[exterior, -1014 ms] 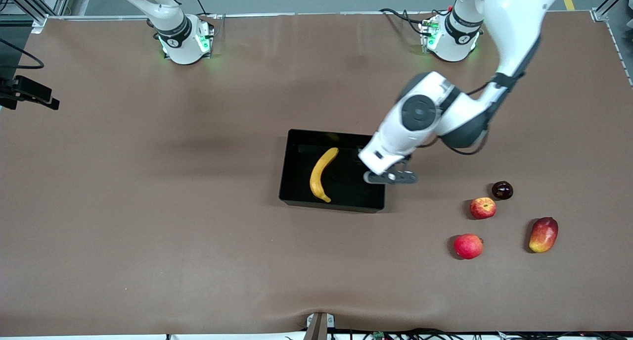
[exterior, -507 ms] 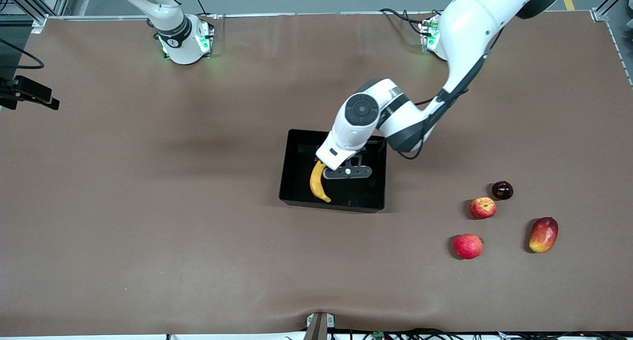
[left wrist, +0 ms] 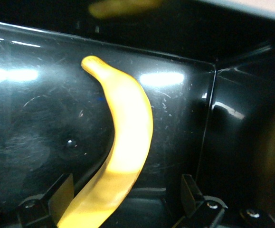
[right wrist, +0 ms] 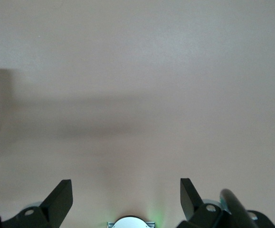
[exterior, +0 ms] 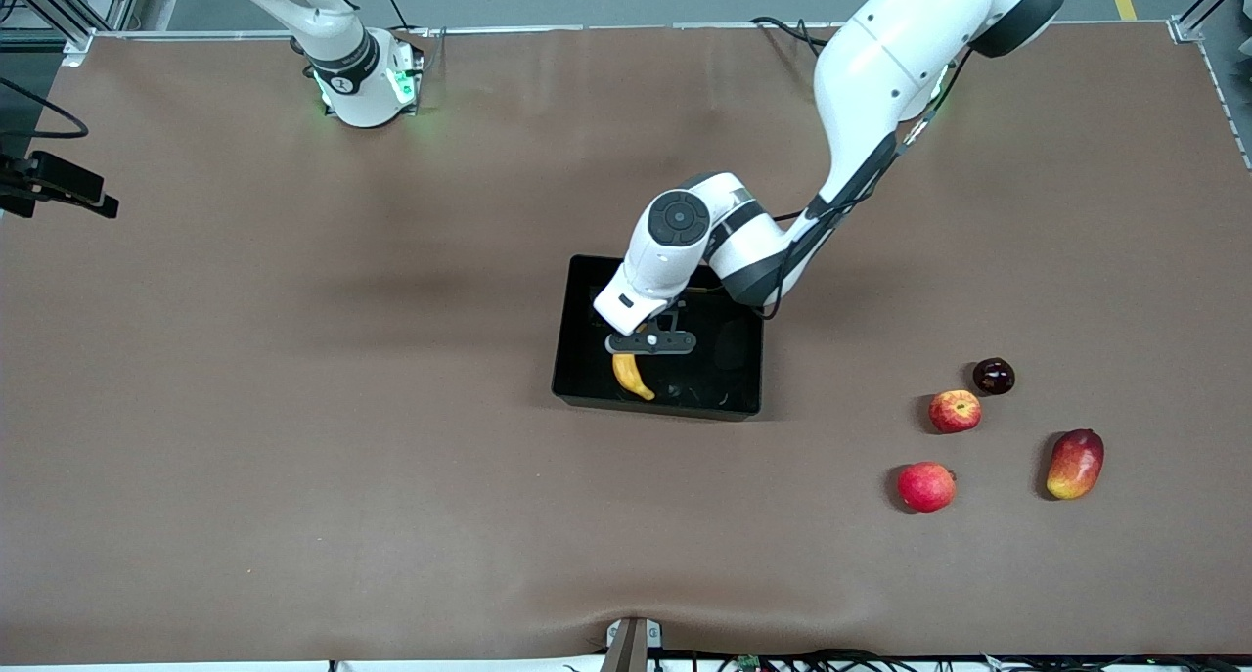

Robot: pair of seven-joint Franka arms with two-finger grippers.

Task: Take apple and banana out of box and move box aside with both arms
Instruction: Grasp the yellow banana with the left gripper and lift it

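Observation:
The yellow banana [exterior: 632, 377] lies in the glossy black box [exterior: 577, 395] at mid-table. My left gripper [exterior: 650, 342] is down inside the box, over the banana's middle. In the left wrist view the banana [left wrist: 128, 128] runs between the fingers of the left gripper [left wrist: 125, 186], which is open and not clamped on it. The red-and-yellow streaked apple [exterior: 955, 410] sits on the table toward the left arm's end. My right gripper [right wrist: 125, 192] is open and empty above bare table; the right arm waits near its base, its hand at the left edge of the front view.
An evenly red apple [exterior: 925, 486], a red-yellow mango [exterior: 1075, 464] and a small dark round fruit [exterior: 993, 376] lie near the streaked apple. The box's upright walls [left wrist: 208, 142] stand close around the left gripper.
My left gripper has moved from over the box wall at the left arm's end across the box to above the banana, and lower. The fruits and the right arm have not moved.

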